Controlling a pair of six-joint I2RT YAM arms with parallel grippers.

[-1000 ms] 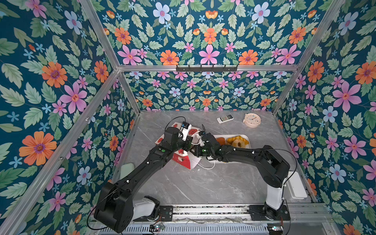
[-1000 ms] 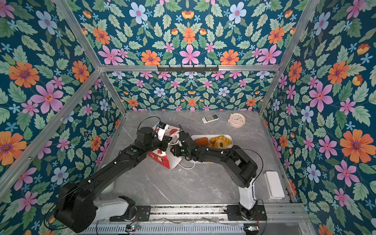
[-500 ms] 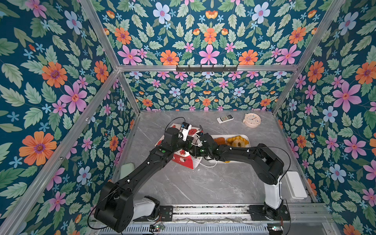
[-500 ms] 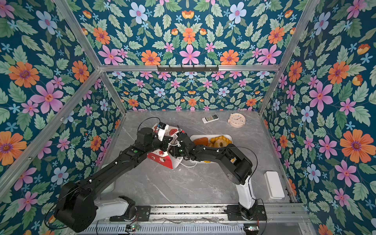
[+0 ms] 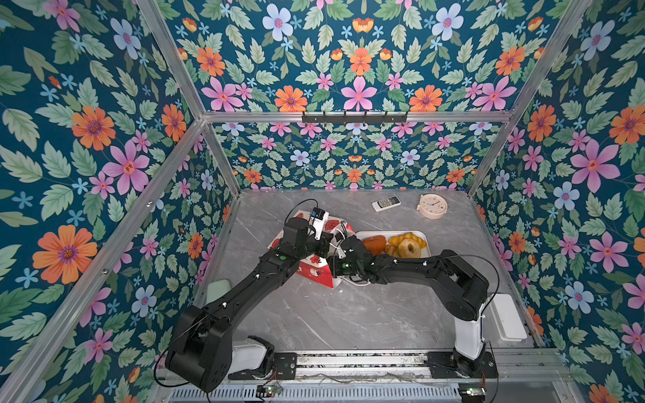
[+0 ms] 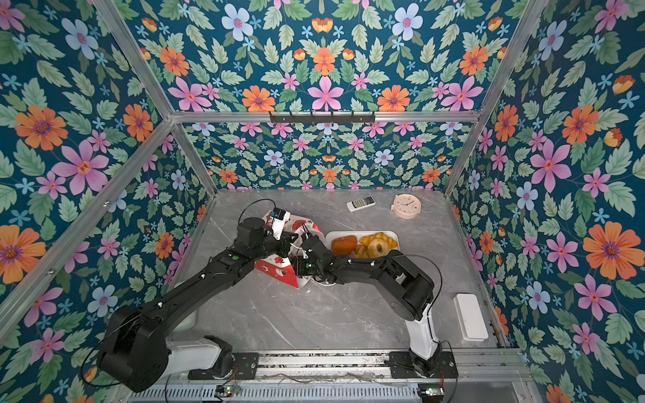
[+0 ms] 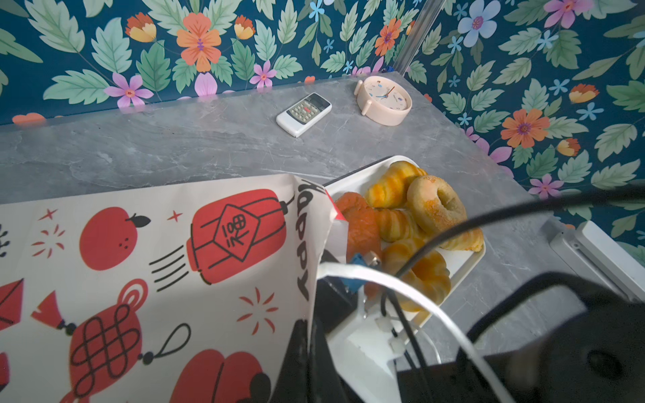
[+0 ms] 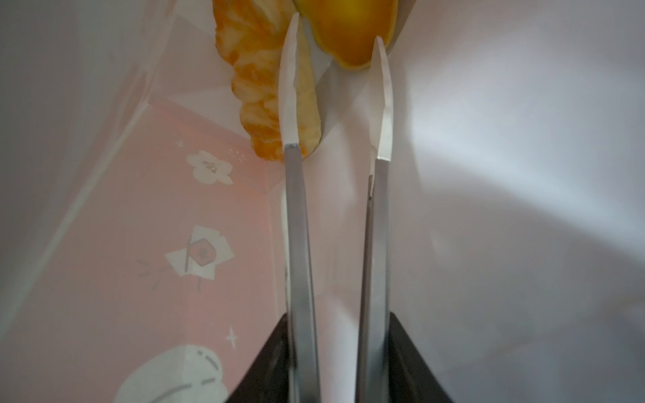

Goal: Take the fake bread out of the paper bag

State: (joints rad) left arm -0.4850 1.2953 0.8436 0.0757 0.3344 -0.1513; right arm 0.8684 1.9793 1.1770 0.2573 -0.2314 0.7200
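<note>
The paper bag (image 5: 316, 273) (image 6: 275, 268) lies tipped on the table, and both grippers meet at its mouth. My left gripper (image 7: 307, 349) is shut on the bag's printed white wall (image 7: 139, 261) at its edge. My right gripper (image 8: 336, 28) is inside the bag (image 8: 174, 226), its jaws a narrow gap apart. Fake bread lies at its tips: a twisted stick (image 8: 258, 87) beside one finger (image 8: 289, 87) and a yellow bun (image 8: 349, 31) between the tips. I cannot tell whether they touch it. More fake bread, a brown bun (image 5: 375, 244) and a ring donut (image 5: 408, 249), lies in the white tray (image 5: 424, 237) (image 7: 457, 261).
A white remote (image 5: 385, 203) and a pink clock (image 5: 432, 206) lie near the back wall. A white box (image 5: 508, 317) sits at the right edge. The tray stands right beside the bag's mouth, under my right wrist. Floral walls close three sides.
My right arm has shifted slightly down and toward the front of the table. The left gripper keeps its hold on the bag's edge, and the bag has barely moved.
</note>
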